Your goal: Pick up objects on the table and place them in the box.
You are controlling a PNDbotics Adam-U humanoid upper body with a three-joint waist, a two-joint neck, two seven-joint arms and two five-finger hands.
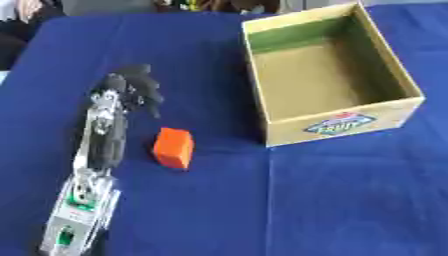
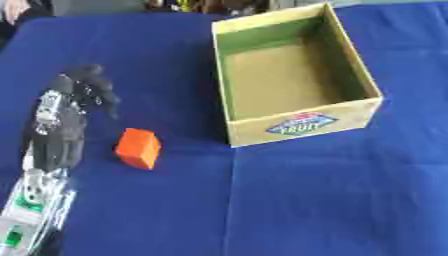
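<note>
On a table draped in a dark blue cloth [image 1: 201, 210], the robot's left arm [image 1: 92, 165] reaches in from about seven o'clock, its silver-and-green forearm giving way to a black wrist. The left hand [image 1: 133, 89] sits at roughly nine o'clock in the picture, its black fingers curled downward and spread open above the cloth, holding nothing that can be seen. Just beside the arm, towards the hand's five o'clock and apart from the fingers, an orange block [image 1: 173, 147] rests on the cloth, a small box-like shape standing slightly askew, untouched by the hand. Farther right, near the block but not touching it, an open cardboard box [image 1: 346, 124] fills the one-to-two o'clock part of the scene. Its walls are yellowish outside and its inside is plain brown, with a green band along the far inner wall. The near wall carries a blue diamond-shaped label [image 2: 302, 125] with lettering that appears to read "FRUIT". Nothing can be seen inside the box. The right hand appears in neither view.
</note>
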